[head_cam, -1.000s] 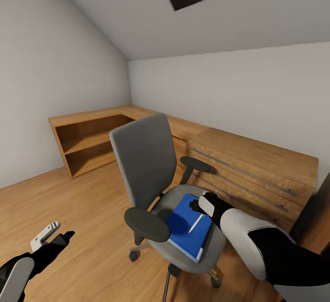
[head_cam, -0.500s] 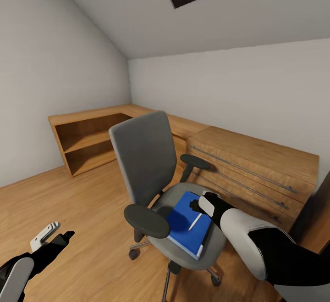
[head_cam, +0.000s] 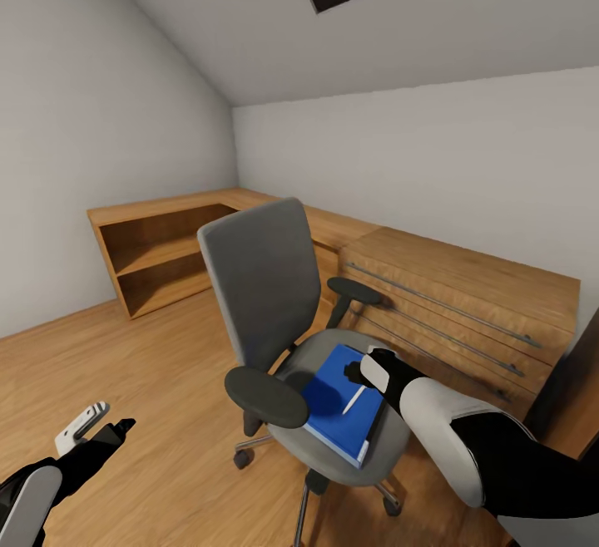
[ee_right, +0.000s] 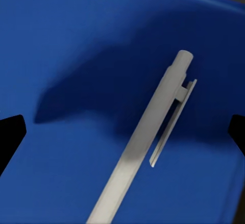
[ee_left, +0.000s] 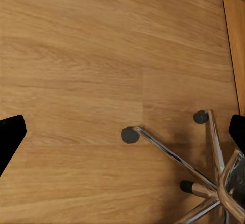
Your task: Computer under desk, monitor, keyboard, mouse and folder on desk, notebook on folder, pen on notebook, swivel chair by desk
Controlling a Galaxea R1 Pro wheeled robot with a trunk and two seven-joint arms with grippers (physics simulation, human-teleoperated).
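Pen (ee_right: pixel 144 142) lies on the blue folder (head_cam: pixel 339 401) on the swivel chair (head_cam: pixel 283 322) seat, the right gripper (head_cam: pixel 359 372) hovering just above it, fingers spread; the left gripper (head_cam: pixel 112 429), also open, hangs over the wood floor (ee_left: pixel 92 55) beside the chair's chrome base.

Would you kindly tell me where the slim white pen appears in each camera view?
Head view: slim white pen lies on the bright blue folder on the grey chair's seat, beside the right end effector.
Right wrist view: pen runs diagonally across the folder.
Left wrist view: not there.
Shared landmark: the folder.
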